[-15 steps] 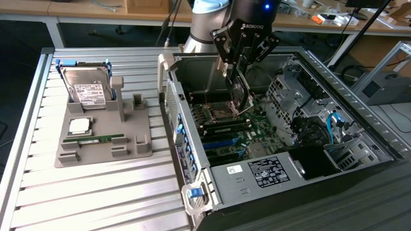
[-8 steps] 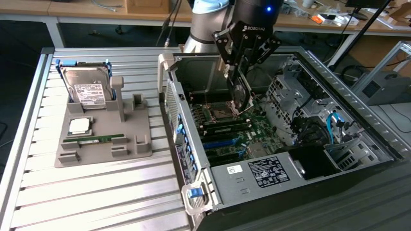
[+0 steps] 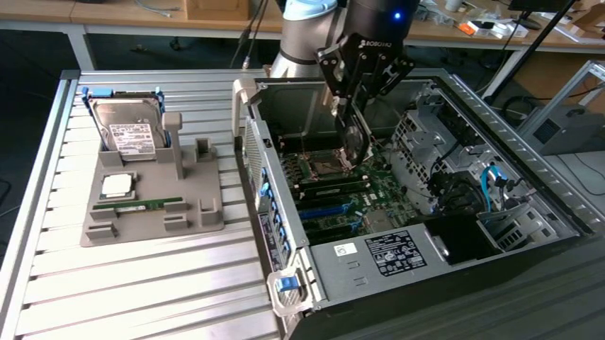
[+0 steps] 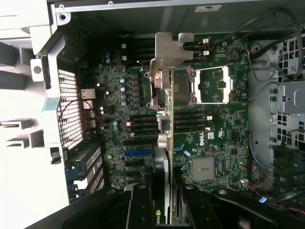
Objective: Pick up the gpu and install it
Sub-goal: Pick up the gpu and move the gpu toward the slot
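My gripper (image 3: 358, 106) hangs inside the open computer case (image 3: 283, 163), shut on the gpu (image 3: 353, 145). The card is dark and thin and hangs below the fingers, a little above the green motherboard (image 3: 345, 188) near the CPU socket. In the wrist view I see the gpu (image 4: 162, 176) edge-on between the black fingers (image 4: 139, 205) of my gripper (image 4: 164, 207). Its silver bracket (image 4: 172, 45) is at the far end, over the socket area. The blue expansion slot (image 4: 138, 153) lies on the motherboard (image 4: 214, 143) beside the card, apart from it.
A grey holder (image 3: 104, 227) on the slatted table at the exterior view's left carries a hard drive (image 3: 127, 131), a processor chip (image 3: 118, 185) and a green memory stick (image 3: 137, 203). Drive cages and cables (image 3: 492, 184) crowd the case's far side.
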`<state>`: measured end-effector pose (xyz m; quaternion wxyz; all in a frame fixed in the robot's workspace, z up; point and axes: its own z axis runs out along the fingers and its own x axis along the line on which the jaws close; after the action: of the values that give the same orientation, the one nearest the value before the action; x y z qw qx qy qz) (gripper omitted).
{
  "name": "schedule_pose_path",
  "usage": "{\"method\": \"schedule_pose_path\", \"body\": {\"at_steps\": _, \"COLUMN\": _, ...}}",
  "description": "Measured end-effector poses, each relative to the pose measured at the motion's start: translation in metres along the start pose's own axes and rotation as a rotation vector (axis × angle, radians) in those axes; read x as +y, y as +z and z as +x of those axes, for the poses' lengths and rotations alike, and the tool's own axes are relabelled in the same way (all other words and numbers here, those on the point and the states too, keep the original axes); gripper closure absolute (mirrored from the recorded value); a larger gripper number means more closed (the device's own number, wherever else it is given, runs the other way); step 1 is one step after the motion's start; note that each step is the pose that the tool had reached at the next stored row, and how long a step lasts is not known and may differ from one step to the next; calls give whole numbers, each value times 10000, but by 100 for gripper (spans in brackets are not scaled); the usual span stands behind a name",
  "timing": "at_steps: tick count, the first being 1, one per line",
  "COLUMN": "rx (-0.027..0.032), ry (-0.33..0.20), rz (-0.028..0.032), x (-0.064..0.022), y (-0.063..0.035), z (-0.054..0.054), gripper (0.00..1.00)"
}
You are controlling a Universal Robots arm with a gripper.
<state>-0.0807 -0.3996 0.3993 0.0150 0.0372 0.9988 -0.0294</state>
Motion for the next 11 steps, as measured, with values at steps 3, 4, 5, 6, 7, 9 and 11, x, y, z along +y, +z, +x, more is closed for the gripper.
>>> {"method": "schedule_pose_path", "body": {"at_steps": 3, "rx": 0, "ry": 0, "rz": 0, "x": 0, "y": 9, "z": -11, "gripper": 73}}
{"method": "schedule_pose_path", "body": {"at_steps": 4, "rx": 0, "ry": 0, "rz": 0, "x": 0, "y": 12, "z": -15, "gripper": 73}}
{"method": "schedule_pose_path", "body": {"at_steps": 5, "rx": 0, "ry": 1, "rz": 0, "x": 1, "y": 15, "z": -19, "gripper": 73}}
{"method": "schedule_pose_path", "body": {"at_steps": 6, "rx": 0, "ry": 0, "rz": 0, "x": 1, "y": 18, "z": -24, "gripper": 73}}
{"method": "schedule_pose_path", "body": {"at_steps": 7, "rx": 0, "ry": 0, "rz": 0, "x": 1, "y": 22, "z": -28, "gripper": 73}}
{"method": "schedule_pose_path", "body": {"at_steps": 9, "rx": 0, "ry": 0, "rz": 0, "x": 1, "y": 30, "z": -38, "gripper": 73}}
{"method": "schedule_pose_path", "body": {"at_steps": 11, "rx": 0, "ry": 1, "rz": 0, "x": 1, "y": 38, "z": -48, "gripper": 73}}
